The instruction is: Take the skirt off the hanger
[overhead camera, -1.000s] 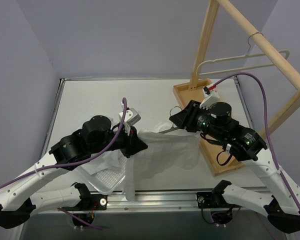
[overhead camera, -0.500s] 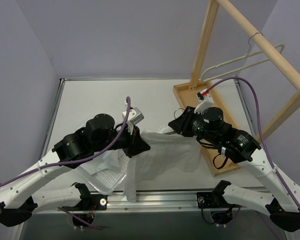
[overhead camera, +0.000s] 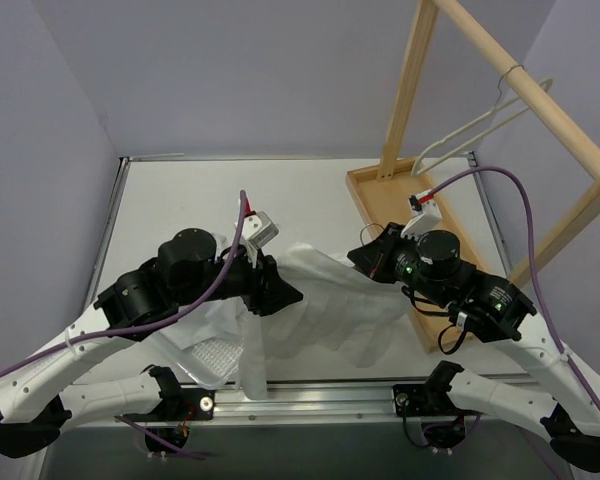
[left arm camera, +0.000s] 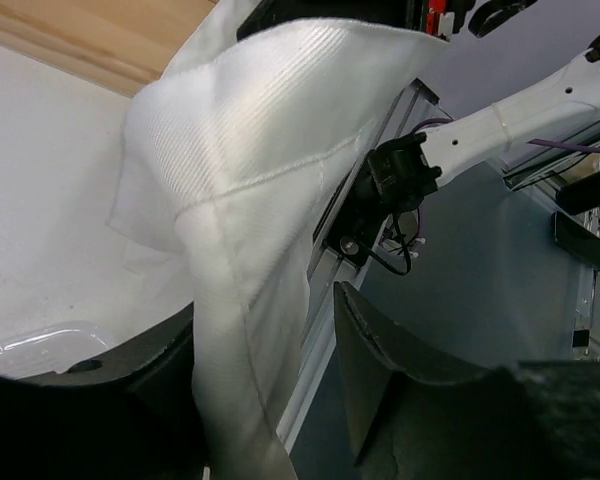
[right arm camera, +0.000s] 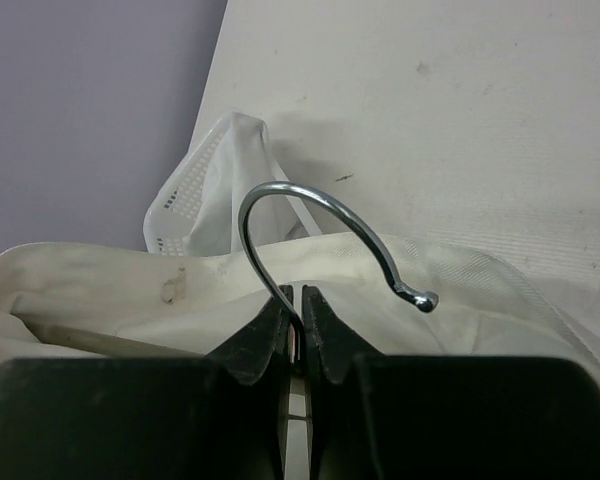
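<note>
The table (overhead camera: 180, 200) carries a wooden rack (overhead camera: 405, 90) along its right side. The white skirt (overhead camera: 330, 305) hangs rumpled above the table between the two arms, with the hanger (right arm camera: 320, 215) poking its metal hook out of the folds. The left gripper (left arm camera: 265, 310) has its fingers spread, a fold of skirt running between them. The right gripper (right arm camera: 292, 305) is pressed together on the hook's stem

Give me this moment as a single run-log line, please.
right gripper: shut on hook | left gripper: open, skirt between fingers | task: skirt not yet off hook
</note>
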